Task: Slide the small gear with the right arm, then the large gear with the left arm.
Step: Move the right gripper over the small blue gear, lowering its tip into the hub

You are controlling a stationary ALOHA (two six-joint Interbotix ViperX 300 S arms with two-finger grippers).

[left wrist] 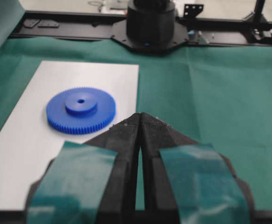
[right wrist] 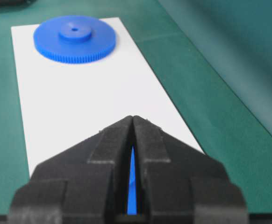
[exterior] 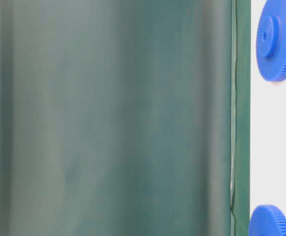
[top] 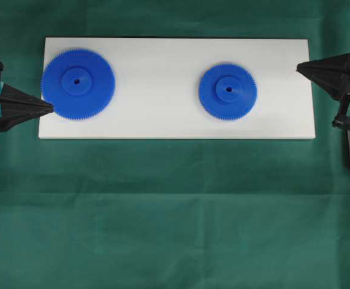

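The large gear (top: 77,84) lies flat at the left end of the white board (top: 157,114). The small gear (top: 228,91) lies right of the middle. My left gripper (top: 50,109), with teal tape, is shut and empty. Its tip points at the large gear's lower-left rim, and whether it touches is unclear. My right gripper (top: 299,67) is shut and empty at the board's right end, a gap away from the small gear. The left wrist view has the left gripper (left wrist: 139,115) shut and the small gear (left wrist: 81,110) ahead. In the right wrist view the large gear (right wrist: 74,37) is far beyond the right gripper (right wrist: 133,117).
Green cloth (top: 175,211) covers the table around the board. The right arm's base (left wrist: 151,23) stands past the board's far end in the left wrist view. At table level the small gear (exterior: 278,39) and part of the large gear (exterior: 271,222) show.
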